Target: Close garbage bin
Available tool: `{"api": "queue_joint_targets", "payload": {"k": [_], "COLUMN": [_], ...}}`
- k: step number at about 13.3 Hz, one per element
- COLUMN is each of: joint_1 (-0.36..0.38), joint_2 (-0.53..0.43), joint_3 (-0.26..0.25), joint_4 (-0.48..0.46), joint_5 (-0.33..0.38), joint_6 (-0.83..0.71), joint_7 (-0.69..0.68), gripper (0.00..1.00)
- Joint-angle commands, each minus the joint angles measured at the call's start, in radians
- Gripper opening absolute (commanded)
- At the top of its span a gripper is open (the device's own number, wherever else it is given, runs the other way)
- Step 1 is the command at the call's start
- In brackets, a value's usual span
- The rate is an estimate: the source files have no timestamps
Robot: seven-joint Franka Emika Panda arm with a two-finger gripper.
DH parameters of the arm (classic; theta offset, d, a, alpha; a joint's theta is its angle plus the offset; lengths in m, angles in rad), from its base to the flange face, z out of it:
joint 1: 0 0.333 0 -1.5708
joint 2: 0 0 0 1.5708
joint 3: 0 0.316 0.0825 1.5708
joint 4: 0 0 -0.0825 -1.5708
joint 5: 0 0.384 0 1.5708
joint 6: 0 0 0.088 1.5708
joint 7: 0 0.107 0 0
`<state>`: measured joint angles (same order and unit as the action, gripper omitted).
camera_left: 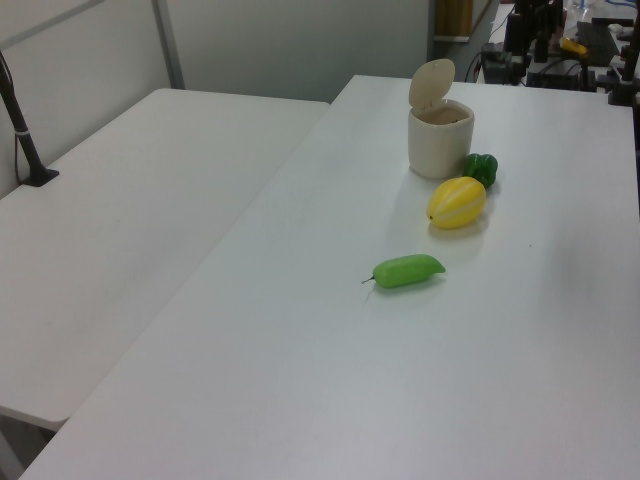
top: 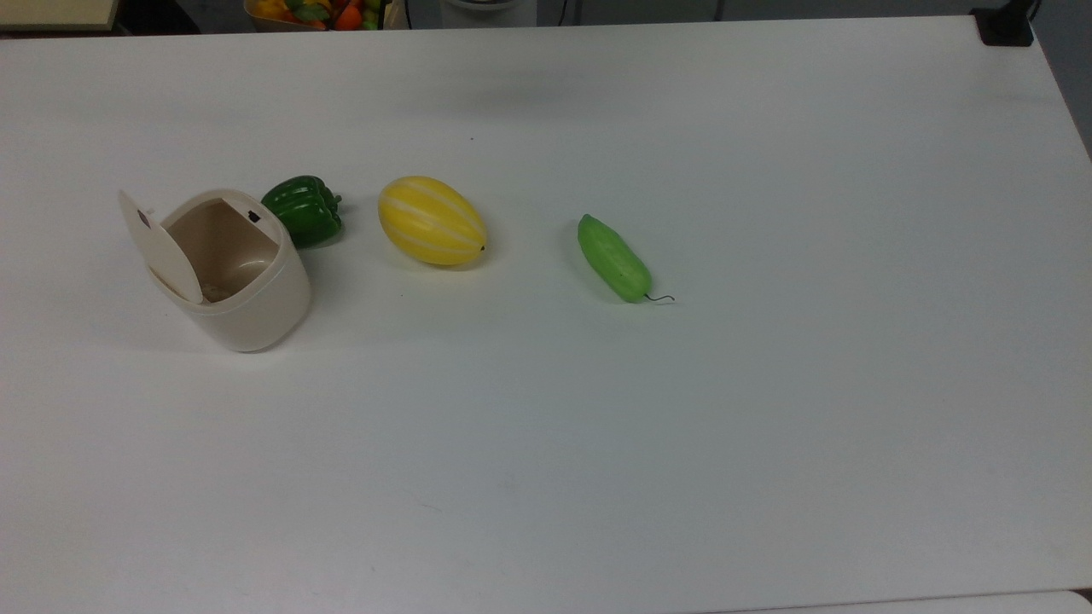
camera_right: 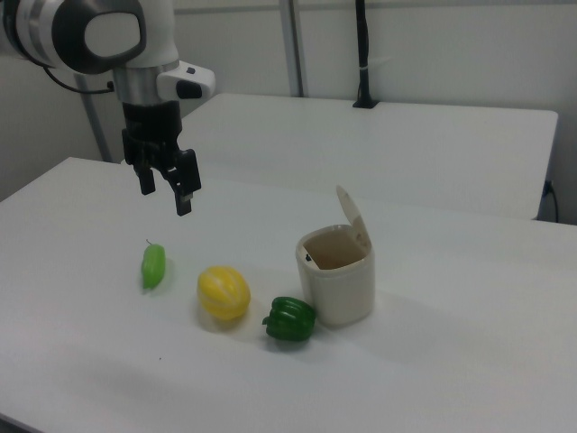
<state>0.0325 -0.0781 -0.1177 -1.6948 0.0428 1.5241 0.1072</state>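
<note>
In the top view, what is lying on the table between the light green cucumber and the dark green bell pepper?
The top view shows the yellow striped melon lying between the light green cucumber and the dark green bell pepper; bare table separates it from both.

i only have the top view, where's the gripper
Observer: In the right view the gripper hangs in the air above the table, fingers open, above and behind the green cucumber.
Operator: how upright is the bin lid
Observer: In the right view the lid stands up from the far rim of the garbage bin, tilted slightly back.
Operator: is the pepper touching the bin
Observer: In the right view the green pepper sits close against the bin's base; contact I cannot confirm.
</note>
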Motion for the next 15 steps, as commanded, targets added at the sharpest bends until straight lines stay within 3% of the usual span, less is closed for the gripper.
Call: {"api": "queue_joint_targets", "payload": {"k": [1,12,15], "joint_1": [-0.009,-0.04,-0.066], "joint_2": [-0.02,-0.019,-0.017], "joint_3": [-0.011,-0.011,-0.011], "joint_4": [0.007,0.021,0.023], "joint_5": [0.014,0.014,0.015], "joint_6": [-0.057,-0.055,-0.039], "joint_7": [-0.027,-0.029,-0.029], "gripper": [1.0,1.0,0.89]}}
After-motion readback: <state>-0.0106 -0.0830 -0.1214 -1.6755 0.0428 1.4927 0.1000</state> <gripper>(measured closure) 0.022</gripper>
